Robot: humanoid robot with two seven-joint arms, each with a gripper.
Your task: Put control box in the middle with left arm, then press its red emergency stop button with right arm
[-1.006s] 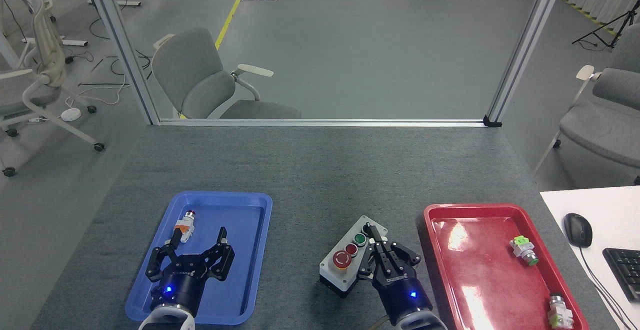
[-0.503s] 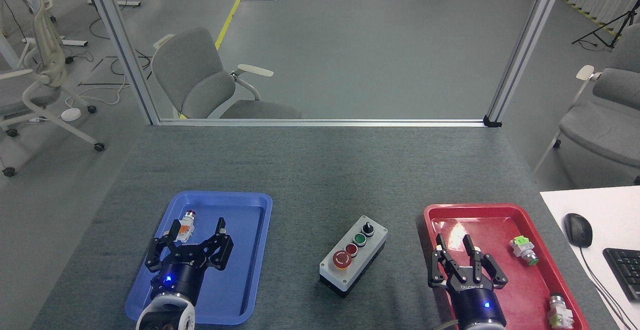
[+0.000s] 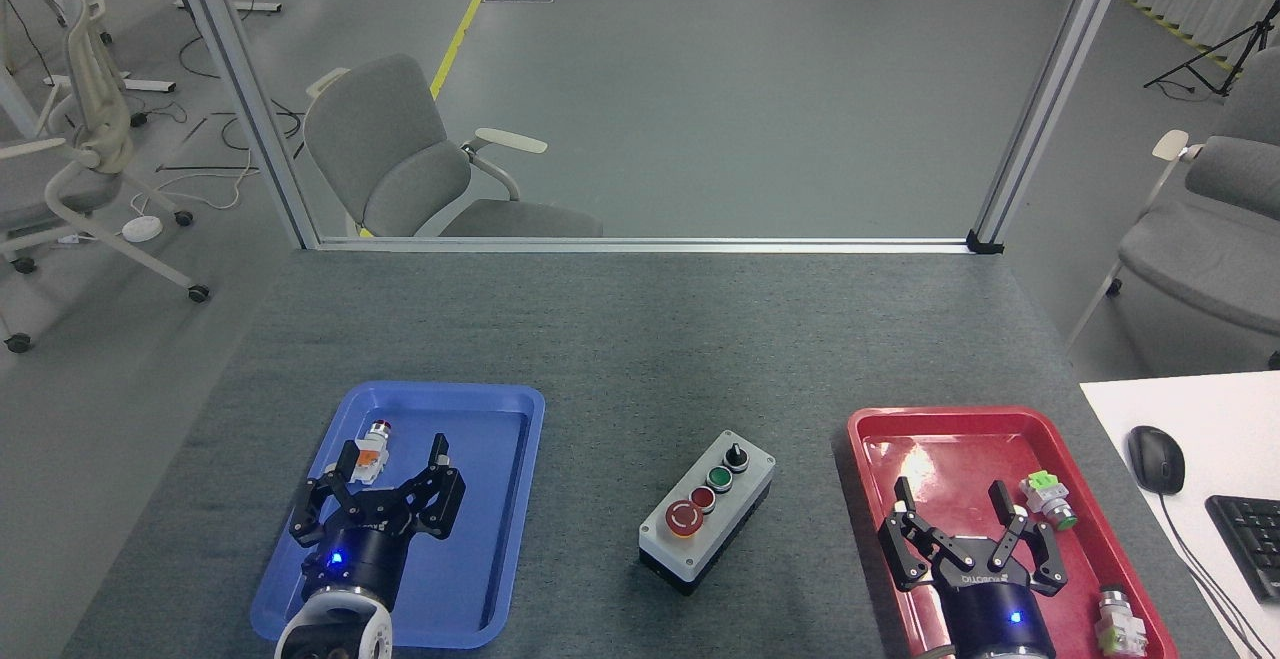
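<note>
The control box (image 3: 706,511), light grey on a black base, lies at a slant on the bare dark-grey tabletop, the middle (image 3: 640,359), between the two trays. Its red emergency stop button (image 3: 684,517) is at the near left end of the row of controls. My left gripper (image 3: 392,457) hovers open over the blue tray (image 3: 400,514), well left of the box. My right gripper (image 3: 952,496) is open above the red tray (image 3: 1000,529), right of the box. Neither gripper touches the box.
A small white-and-orange switch part (image 3: 368,449) lies in the blue tray by my left fingers. In the red tray are a green-topped part (image 3: 1046,498) and another part (image 3: 1118,622). A white desk with mouse (image 3: 1156,459) and keyboard stands at right.
My right gripper pulled back from the control box, moved right over the red tray, and opened wider. The left gripper shifted only slightly. The box has not moved.
</note>
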